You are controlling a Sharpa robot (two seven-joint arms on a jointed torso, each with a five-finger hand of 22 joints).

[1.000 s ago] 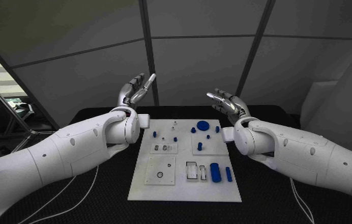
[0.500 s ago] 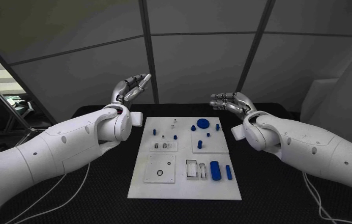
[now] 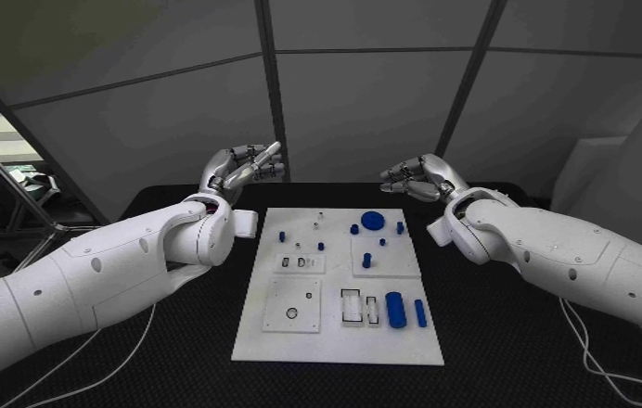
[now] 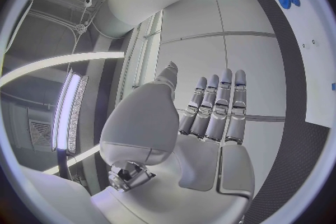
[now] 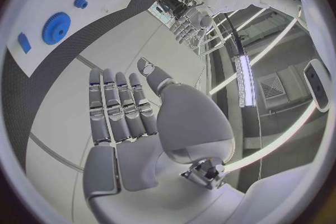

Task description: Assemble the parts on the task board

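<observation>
While both hands hovered empty, fingers apart, left hand at 11 o'clock, right hand at 1, parts lay untouched on the task board, worktop centre; advisable: lower one hand squarely over a single part.

Both white arms are reaching forward, wrists raised. The left hand is holding nothing, its fingers extended side by side. The right hand is likewise holding nothing, its fingers straight and slightly parted.
</observation>
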